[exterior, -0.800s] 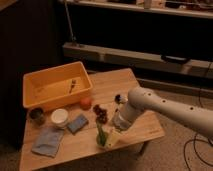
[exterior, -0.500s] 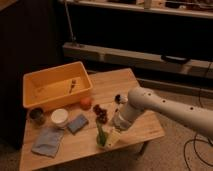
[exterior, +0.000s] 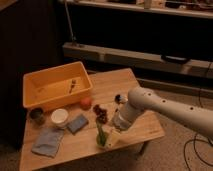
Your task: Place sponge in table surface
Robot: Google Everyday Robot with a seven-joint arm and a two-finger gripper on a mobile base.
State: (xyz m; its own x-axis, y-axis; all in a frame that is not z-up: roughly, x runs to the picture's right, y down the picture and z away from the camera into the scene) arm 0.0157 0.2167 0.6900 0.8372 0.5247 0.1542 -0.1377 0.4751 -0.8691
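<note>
A wooden table [exterior: 140, 127] fills the middle of the camera view. A flat blue-grey rectangular sponge [exterior: 77, 123] lies on it left of centre, next to a white bowl [exterior: 59, 117]. My gripper [exterior: 113, 137] hangs at the end of the white arm [exterior: 150, 105], low over the table's front edge. It is right of the sponge and apart from it. A green and pale yellow thing [exterior: 102, 135] stands right against the gripper's left side. I cannot tell whether the gripper holds it.
A yellow bin [exterior: 30, 87] stands at the back left. An orange [exterior: 86, 103], a dark red bunch [exterior: 101, 114], a small dark cup [exterior: 36, 115], a blue cloth [exterior: 48, 141] and a small item [exterior: 120, 98] lie on the table. A dark shelf [exterior: 150, 55] runs behind.
</note>
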